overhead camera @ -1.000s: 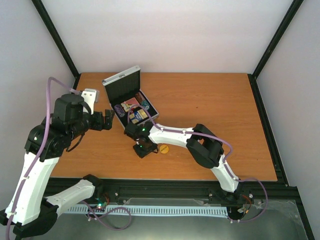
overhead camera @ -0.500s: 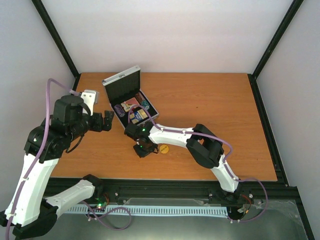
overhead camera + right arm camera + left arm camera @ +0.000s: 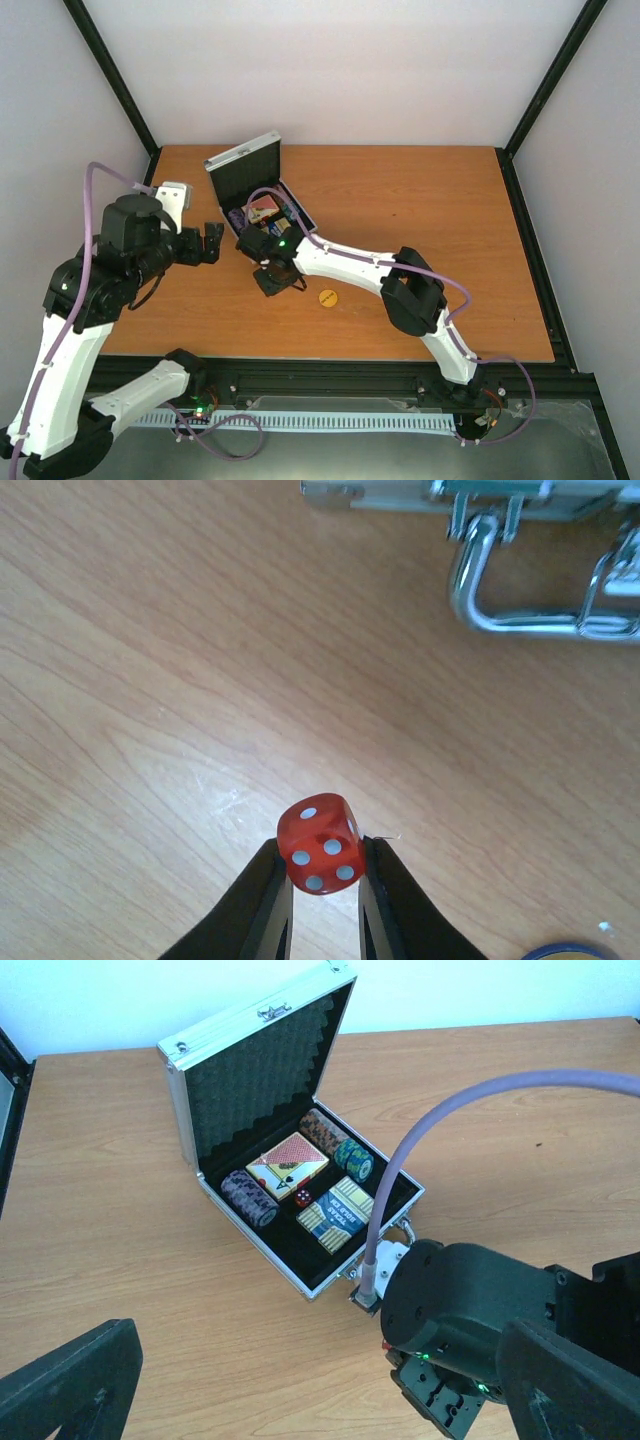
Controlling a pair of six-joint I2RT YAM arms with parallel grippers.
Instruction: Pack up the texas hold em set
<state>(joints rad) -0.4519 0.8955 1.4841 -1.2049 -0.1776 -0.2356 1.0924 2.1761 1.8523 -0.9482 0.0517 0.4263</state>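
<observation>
Though hidden overhead, red die [image 3: 320, 845] pinched in right tool [image 3: 322, 872], wrist view only

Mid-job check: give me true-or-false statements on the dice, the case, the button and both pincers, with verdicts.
1. The right pincer grips a red die. True.
2. The case is shut. False: its lid stands open.
3. The orange button lies inside the case. False: it lies on the table, beside the right arm.
4. A second red die lies in the case. True.
5. The left pincer holds a card deck. False: it is open and empty.
</observation>
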